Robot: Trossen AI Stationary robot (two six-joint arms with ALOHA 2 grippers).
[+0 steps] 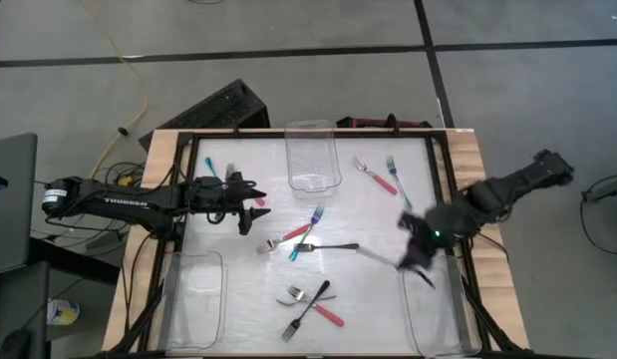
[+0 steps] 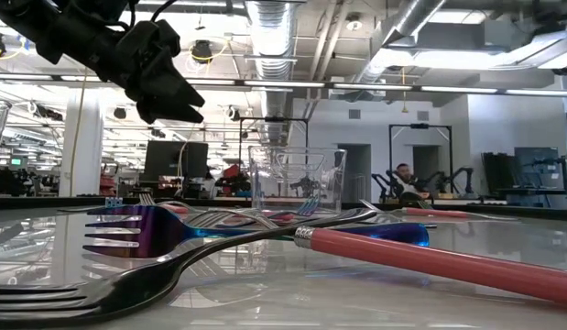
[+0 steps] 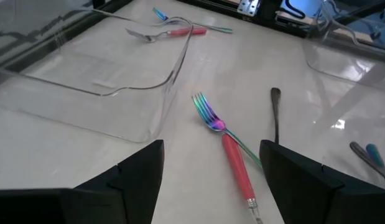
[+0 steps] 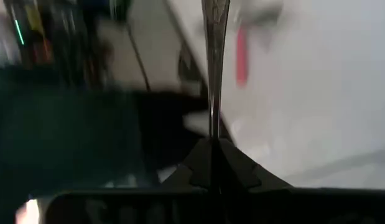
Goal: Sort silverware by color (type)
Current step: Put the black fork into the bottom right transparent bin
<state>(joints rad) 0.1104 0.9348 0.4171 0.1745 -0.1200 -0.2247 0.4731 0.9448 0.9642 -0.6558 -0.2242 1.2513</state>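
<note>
While the counter [image 1: 378, 214] fills most of the overhead view, three clear bins sit on it: one at its far edge [image 1: 311, 155], one at each near corner, left [image 1: 193, 299] and right [image 1: 435, 314], and forks lie scattered between them. Taking the far bin as landmark, the left gripper [image 1: 250, 204] hovers just to its left, fingers spread wide and holding nothing; a red-handled fork [image 3: 226, 140] lies on the counter between and just beyond its fingers [image 3: 133, 177]. The right gripper [image 1: 420, 257] hangs well to the near right of the far bin, just above the right corner bin, fingers pinched shut on a black fork [image 4: 214, 37], whose handle runs straight out from the fingertips. Judging from this, the step in hand is dropping that black fork into the corner bin; doing it well means carrying it fully over the bin before opening, so it lands inside rather than catching the rim.
</note>
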